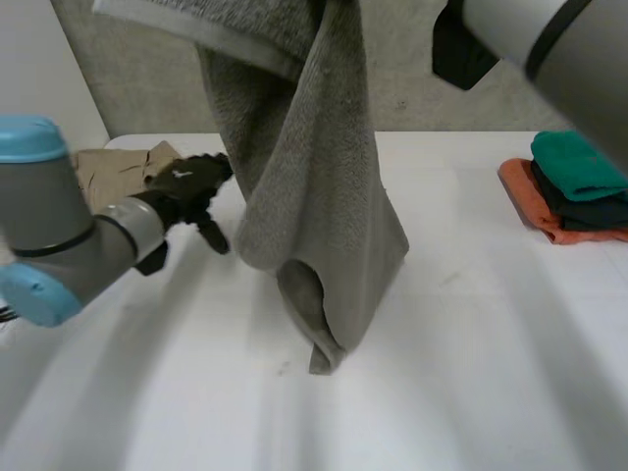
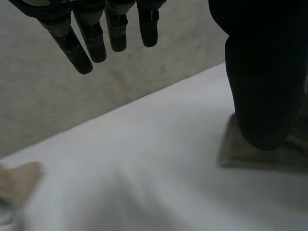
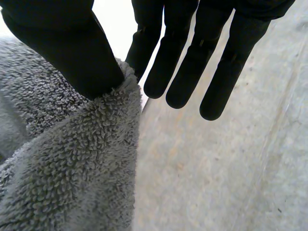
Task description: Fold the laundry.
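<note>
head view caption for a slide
grey towel hanging, lower end on the white table, left robot hand open beside it

We see the left arm (image 1: 69, 245) come in low from the left, bent at the wrist. The left hand (image 1: 184, 191) hovers with its fingers (image 2: 96, 43) straight and slightly spread, the thumb (image 2: 264, 72) well apart from them, and nothing in it. The right arm (image 1: 549, 44) is raised high at the right. The right hand (image 3: 183, 62) has straight fingers set close together. Its thumb (image 3: 62, 43) presses into the grey towel (image 3: 62, 159), pinching it against the nearest finger.
</note>
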Robot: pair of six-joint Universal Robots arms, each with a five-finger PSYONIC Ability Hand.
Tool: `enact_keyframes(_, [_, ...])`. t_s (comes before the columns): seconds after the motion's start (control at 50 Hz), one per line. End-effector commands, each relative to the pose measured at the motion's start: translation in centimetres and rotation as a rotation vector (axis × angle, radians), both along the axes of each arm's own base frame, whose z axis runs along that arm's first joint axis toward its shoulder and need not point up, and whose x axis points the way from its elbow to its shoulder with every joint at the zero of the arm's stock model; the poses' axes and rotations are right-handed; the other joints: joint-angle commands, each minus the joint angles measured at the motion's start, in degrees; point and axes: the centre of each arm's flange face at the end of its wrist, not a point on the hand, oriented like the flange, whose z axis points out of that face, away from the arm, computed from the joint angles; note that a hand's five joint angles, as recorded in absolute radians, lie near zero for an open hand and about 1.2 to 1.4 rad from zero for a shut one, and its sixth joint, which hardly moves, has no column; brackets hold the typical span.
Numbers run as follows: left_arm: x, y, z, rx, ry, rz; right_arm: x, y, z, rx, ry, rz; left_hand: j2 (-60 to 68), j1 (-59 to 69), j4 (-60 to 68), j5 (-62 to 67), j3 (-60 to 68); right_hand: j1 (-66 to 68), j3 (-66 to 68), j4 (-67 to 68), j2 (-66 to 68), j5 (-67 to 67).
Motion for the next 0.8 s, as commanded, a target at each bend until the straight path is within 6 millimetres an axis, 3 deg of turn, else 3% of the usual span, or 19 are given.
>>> enact_keyframes(0.02, [-4.9, 1.5, -1.7, 0.198, 0.187, -0.128, -1.1, -0.7, 1.2, 0.029, -0.092, 0.016, -1.82, -1.86, -1.42, -2.93, -2.0, 14.92, 12.06, 11.42, 12.88, 13.66])
enact_keyframes(0.14, [-8.6, 5.9, -2.7, 0.406, 0.26, -0.273, -2.3, -2.7, 1.1, 0.043, -0.113, -0.033, 0.82, 0.78, 1.22, -0.29, 0.64, 14.92, 12.06, 11.42, 12.88, 13.66])
enact_keyframes(0.18, [-8.8, 6.3, -3.0, 0.43, 0.261, -0.284, -2.6, -3.1, 1.1, 0.043, -0.114, -0.045, 20.49, 20.45, 20.89, 19.38, 20.31, 14.92, 12.06, 11.42, 12.88, 13.66])
enact_keyframes(0.2, [-8.8, 6.4, -2.9, 0.439, 0.264, -0.284, -2.7, -3.3, 1.2, 0.041, -0.115, -0.051, 45.24, 45.2, 45.64, 44.13, 45.06, 14.92, 12.06, 11.42, 12.88, 13.66])
enact_keyframes(0.22, [-8.8, 6.2, -2.7, 0.436, 0.269, -0.281, -3.0, -3.6, 1.2, 0.04, -0.115, -0.062, 60.31, 60.27, 60.71, 59.2, 60.13, 14.92, 12.06, 11.42, 12.88, 13.66])
enact_keyframes(0.24, [-8.8, 6.1, -2.4, 0.432, 0.274, -0.277, -3.1, -3.9, 1.1, 0.041, -0.114, -0.07, 68.11, 68.06, 68.5, 66.99, 67.92, 14.92, 12.06, 11.42, 12.88, 13.66])
enact_keyframes(0.26, [-8.7, 5.9, -2.0, 0.424, 0.281, -0.272, -3.3, -4.2, 1.0, 0.042, -0.114, -0.078, 68.18, 68.14, 68.58, 67.07, 68.0, 14.92, 12.06, 11.42, 12.88, 13.66])
enact_keyframes(0.34, [-7.1, 4.0, 1.6, 0.384, 0.356, -0.168, -4.4, -5.8, 0.8, 0.048, -0.111, -0.127, 68.18, 68.14, 68.58, 67.07, 68.0, 14.92, 12.06, 11.42, 12.88, 13.66])
enact_keyframes(0.42, [-4.5, 2.9, 7.2, 0.254, 0.435, -0.074, -6.1, -8.1, 0.2, 0.064, -0.112, -0.185, 68.18, 68.14, 68.58, 67.07, 68.0, 14.92, 12.06, 11.42, 12.88, 13.66])
enact_keyframes(0.44, [-3.4, 3.0, 9.8, 0.173, 0.453, -0.048, -6.7, -9.1, -0.2, 0.076, -0.111, -0.205, 68.18, 68.14, 68.58, 67.07, 68.0, 14.92, 12.06, 11.42, 12.88, 13.66])
enact_keyframes(0.48, [-2.2, 3.7, 13.1, 0.071, 0.472, -0.024, -7.5, -10.7, -1.1, 0.102, -0.099, -0.226, 68.18, 68.14, 68.58, 67.07, 68.0, 14.92, 12.06, 11.42, 12.88, 13.66])
enact_keyframes(0.54, [-1.6, 4.6, 15.0, 0.011, 0.477, -0.015, -8.5, -12.5, -2.8, 0.147, -0.071, -0.242, 68.18, 68.14, 68.58, 67.07, 68.0, 14.92, 12.06, 11.42, 12.88, 13.66])
enact_keyframes(0.56, [-1.6, 5.1, 15.1, 0.002, 0.462, -0.015, -8.8, -13.6, -4.2, 0.187, -0.049, -0.239, 68.18, 68.14, 68.58, 67.07, 68.0, 14.92, 12.06, 11.42, 12.88, 13.66])
enact_keyframes(0.62, [-2.1, 5.3, 14.4, 0.002, 0.427, -0.028, -9.2, -14.9, -6.8, 0.25, -0.011, -0.216, 68.18, 68.14, 68.58, 67.07, 68.0, 14.92, 12.06, 11.42, 12.88, 13.66])
enact_keyframes(0.64, [-2.7, 5.3, 13.1, 0.02, 0.387, -0.036, -9.2, -15.5, -8.7, 0.297, 0.018, -0.187, 68.18, 68.14, 68.58, 67.07, 68.0, 14.92, 12.06, 11.42, 12.88, 13.66])
enact_keyframes(0.7, [-3.8, 5.2, 10.3, 0.057, 0.305, -0.049, -9.2, -16.3, -12.1, 0.37, 0.063, -0.129, 68.18, 68.14, 68.58, 67.07, 68.0, 14.92, 12.06, 11.42, 12.88, 13.66])
enact_keyframes(0.72, [-4.4, 5.0, 8.2, 0.086, 0.248, -0.049, -8.9, -16.7, -14.2, 0.404, 0.093, -0.079, 68.18, 68.14, 68.58, 67.07, 68.0, 14.92, 12.06, 11.42, 12.88, 13.66])
enact_keyframes(0.78, [-5.1, 4.4, 4.9, 0.132, 0.16, -0.028, -8.5, -17.2, -17.7, 0.429, 0.146, 0.004, 68.18, 68.14, 68.58, 67.07, 68.0, 14.92, 12.06, 11.42, 12.88, 13.66])
enact_keyframes(0.8, [-5.2, 3.9, 2.6, 0.159, 0.1, 0.001, -8.4, -17.4, -19.9, 0.424, 0.184, 0.051, 68.18, 68.14, 68.58, 67.07, 68.0, 14.92, 12.06, 11.42, 12.88, 13.66])
